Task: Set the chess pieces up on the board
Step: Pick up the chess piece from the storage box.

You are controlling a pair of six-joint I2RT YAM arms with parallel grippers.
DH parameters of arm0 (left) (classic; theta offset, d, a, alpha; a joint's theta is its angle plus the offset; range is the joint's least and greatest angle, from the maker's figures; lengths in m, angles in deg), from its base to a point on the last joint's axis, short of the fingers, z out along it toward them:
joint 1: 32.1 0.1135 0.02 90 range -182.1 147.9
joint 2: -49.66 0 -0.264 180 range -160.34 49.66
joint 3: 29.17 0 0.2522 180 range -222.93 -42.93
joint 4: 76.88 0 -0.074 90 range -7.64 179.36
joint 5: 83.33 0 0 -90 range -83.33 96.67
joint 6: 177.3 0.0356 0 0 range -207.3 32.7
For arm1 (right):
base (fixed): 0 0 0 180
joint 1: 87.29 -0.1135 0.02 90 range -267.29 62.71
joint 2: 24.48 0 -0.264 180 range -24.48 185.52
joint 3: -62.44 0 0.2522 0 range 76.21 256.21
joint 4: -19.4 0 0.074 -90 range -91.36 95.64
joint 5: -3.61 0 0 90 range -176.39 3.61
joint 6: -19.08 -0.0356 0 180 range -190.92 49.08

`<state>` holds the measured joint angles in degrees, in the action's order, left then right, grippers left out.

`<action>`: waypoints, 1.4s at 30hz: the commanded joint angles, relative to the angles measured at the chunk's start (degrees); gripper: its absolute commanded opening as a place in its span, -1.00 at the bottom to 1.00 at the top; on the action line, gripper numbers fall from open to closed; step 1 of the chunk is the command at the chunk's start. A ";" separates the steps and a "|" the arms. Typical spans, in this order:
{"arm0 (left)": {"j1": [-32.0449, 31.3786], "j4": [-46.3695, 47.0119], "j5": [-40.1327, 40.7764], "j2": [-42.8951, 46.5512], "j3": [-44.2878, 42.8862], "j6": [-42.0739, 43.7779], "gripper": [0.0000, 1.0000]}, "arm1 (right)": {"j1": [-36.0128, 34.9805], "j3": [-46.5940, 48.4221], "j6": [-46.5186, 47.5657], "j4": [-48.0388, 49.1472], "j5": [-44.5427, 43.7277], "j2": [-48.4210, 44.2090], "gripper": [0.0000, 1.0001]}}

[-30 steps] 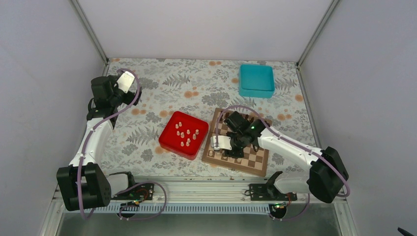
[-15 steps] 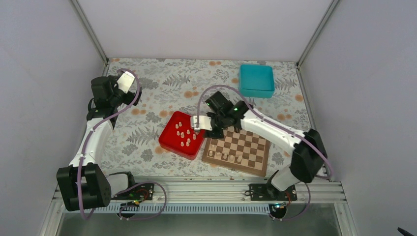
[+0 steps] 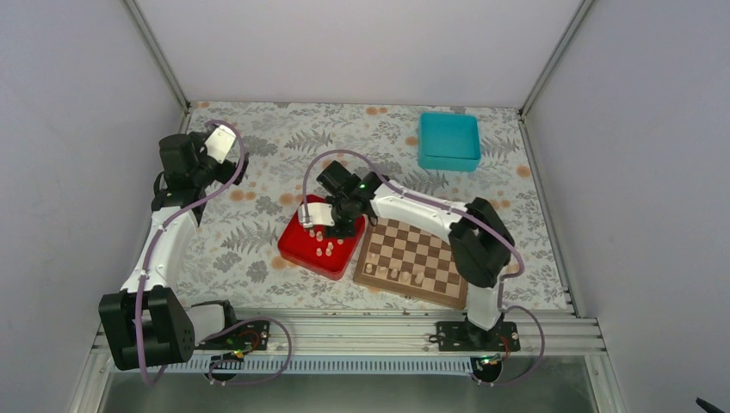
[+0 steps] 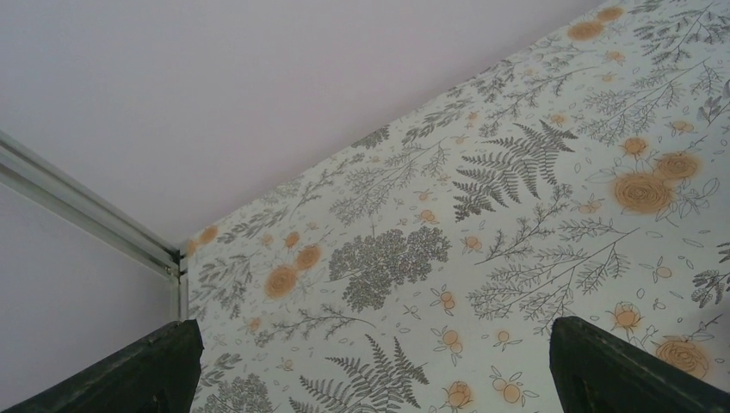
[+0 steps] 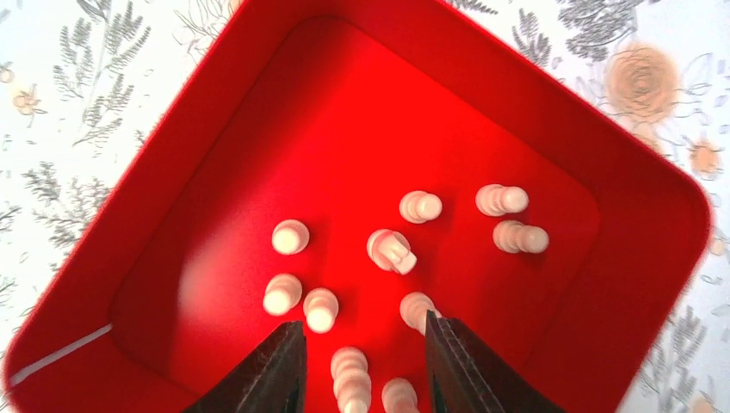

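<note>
The wooden chessboard (image 3: 426, 249) lies right of centre, with several pale chess pieces (image 3: 393, 274) standing along its near rows. More cream pieces (image 3: 326, 249) lie in a red tray (image 3: 295, 250) just left of the board. My right gripper (image 3: 331, 225) hangs above that tray, pointing down. In the right wrist view its jaws (image 5: 363, 325) stand open over the tray's floor, with loose pieces (image 5: 392, 250) scattered below and nothing gripped. Pieces lie under the gap. My left gripper (image 3: 219, 142) is open at the far left, above bare floral cloth (image 4: 413, 258).
A teal box (image 3: 448, 140) sits at the back right. The red tray's walls (image 5: 138, 206) rise around the loose pieces. White enclosure walls and metal posts bound the table on three sides. The left arm stays far from the tray and board.
My right arm has swung left from above the board's near rows to above the red tray, and its jaws have widened slightly. The left arm has not moved.
</note>
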<state>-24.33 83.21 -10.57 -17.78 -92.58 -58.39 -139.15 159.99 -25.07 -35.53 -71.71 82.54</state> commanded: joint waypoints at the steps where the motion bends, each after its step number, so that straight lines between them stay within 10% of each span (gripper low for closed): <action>1: 0.32 -0.07 -1.87 1.08 -0.82 -0.34 1.00 | -1.01 2.96 0.29 1.43 -1.02 4.26 -0.26; 22: 0.32 -0.25 -4.12 2.30 -0.54 -0.63 1.00 | -1.56 3.56 0.84 6.12 -4.36 9.71 -0.25; 29: -2.35 -7.56 -9.77 -1.32 -6.65 3.46 1.00 | 0.21 -3.34 1.22 7.50 -2.76 -3.20 0.25; 42: -26.75 -31.94 -1.17 -16.26 -21.83 18.19 0.93 | 19.98 -10.53 -0.43 6.47 -6.90 -16.60 1.00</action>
<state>-44.67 60.30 -14.48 -31.15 -111.18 -45.34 -125.90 152.45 -23.33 -29.89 -76.48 67.79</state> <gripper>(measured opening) 0.993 0.996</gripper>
